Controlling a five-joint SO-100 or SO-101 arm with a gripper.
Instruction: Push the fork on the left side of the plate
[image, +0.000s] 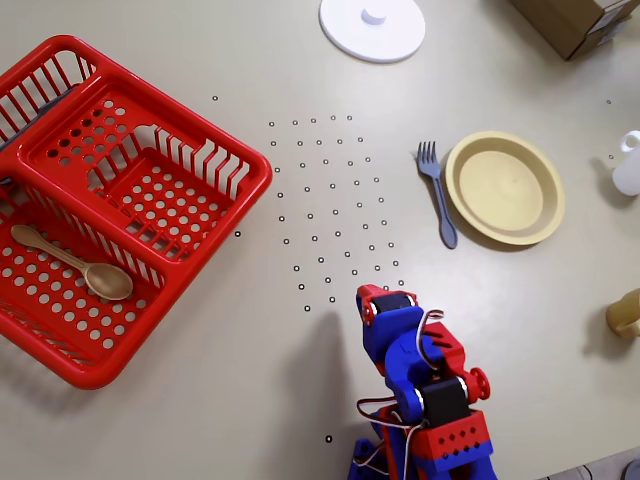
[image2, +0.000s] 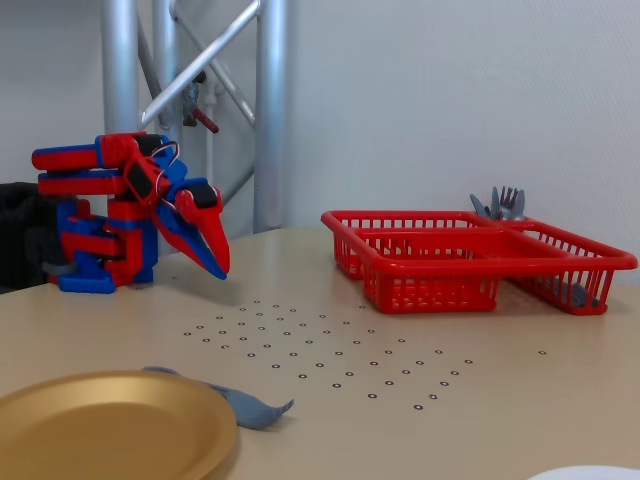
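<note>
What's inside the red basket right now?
The red basket holds a tan spoon in one compartment; the fixed view shows grey cutlery sticking up, its lower part hidden.

Pale wall (image2: 450, 100), beige table (image: 250, 330)

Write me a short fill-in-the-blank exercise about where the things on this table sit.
1. In the overhead view the fork lies just ____ of the plate.
2. The spoon lies inside the red ____.
3. The end effector hangs above the table, touching ____.
4. The fork's prongs point ____ from the arm's base in the overhead view.

Missing words: left; basket; nothing; away
</note>
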